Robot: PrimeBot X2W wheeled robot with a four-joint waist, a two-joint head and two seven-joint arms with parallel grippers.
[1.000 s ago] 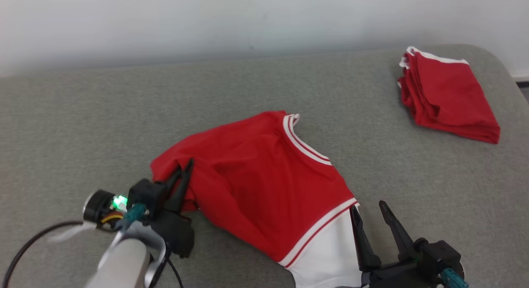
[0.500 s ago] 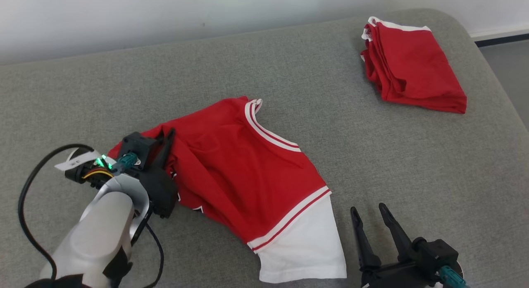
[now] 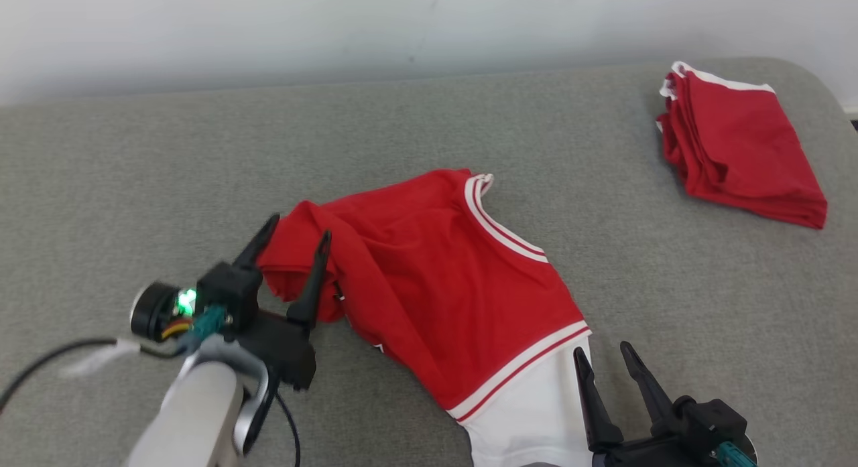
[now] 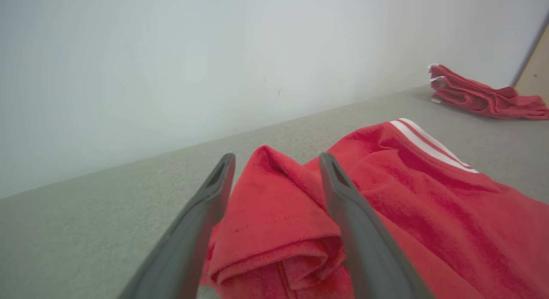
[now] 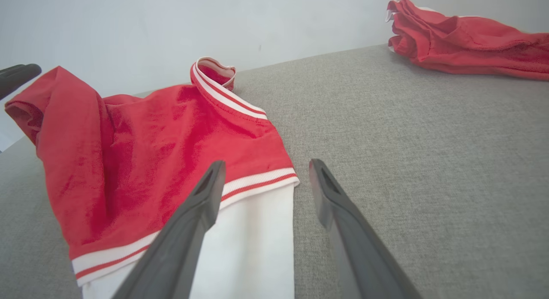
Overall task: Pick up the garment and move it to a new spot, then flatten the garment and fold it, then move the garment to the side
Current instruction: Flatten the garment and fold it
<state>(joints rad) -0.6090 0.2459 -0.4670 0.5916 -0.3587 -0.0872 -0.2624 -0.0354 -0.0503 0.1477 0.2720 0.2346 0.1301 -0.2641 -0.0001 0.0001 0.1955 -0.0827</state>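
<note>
A red garment (image 3: 436, 279) with white-striped trim and a white panel (image 3: 529, 413) lies crumpled on the grey cushion (image 3: 167, 172). My left gripper (image 3: 297, 234) stands open at its left end. Its two fingers are spread on either side of a raised red fold (image 4: 274, 204) and do not pinch it. My right gripper (image 3: 602, 352) is open at the lower right. Its left finger rests by the white panel's right edge (image 5: 283, 230), and its right finger is over bare cushion. The striped collar (image 5: 214, 76) points toward the wall.
A second red garment (image 3: 737, 159), folded, sits at the cushion's far right corner, also in the left wrist view (image 4: 484, 97) and the right wrist view (image 5: 467, 37). A pale wall (image 3: 402, 25) runs behind. The cushion's rounded right edge (image 3: 834, 98) is close to that pile.
My left gripper, shut on the garment's left edge before, has opened and now straddles a bunched fold. The head camera swung, shifting the whole picture. The right gripper stayed open.
</note>
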